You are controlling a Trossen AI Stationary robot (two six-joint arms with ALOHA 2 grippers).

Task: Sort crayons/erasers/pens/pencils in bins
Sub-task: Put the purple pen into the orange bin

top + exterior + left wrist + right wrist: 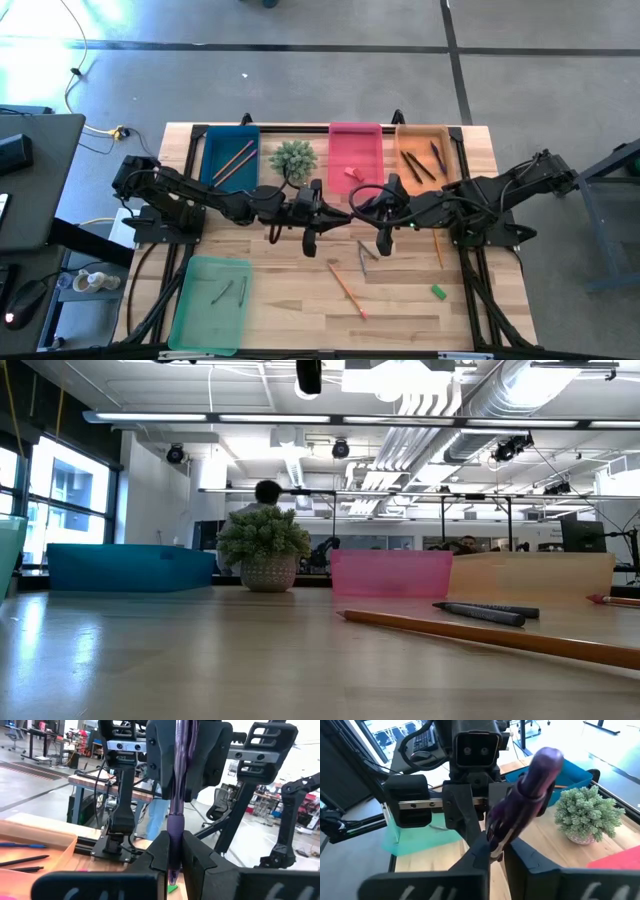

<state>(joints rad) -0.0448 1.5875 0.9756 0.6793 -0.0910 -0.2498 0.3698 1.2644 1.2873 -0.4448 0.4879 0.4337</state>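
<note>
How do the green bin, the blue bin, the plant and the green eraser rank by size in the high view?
Largest to smallest, as seen from above:
1. green bin
2. blue bin
3. plant
4. green eraser
None look alike in size.

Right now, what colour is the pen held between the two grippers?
Dark purple pen, clearest in the left wrist view.

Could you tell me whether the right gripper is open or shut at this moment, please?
Shut: the right gripper pinches a purple pen, which the left gripper also grips.
</note>
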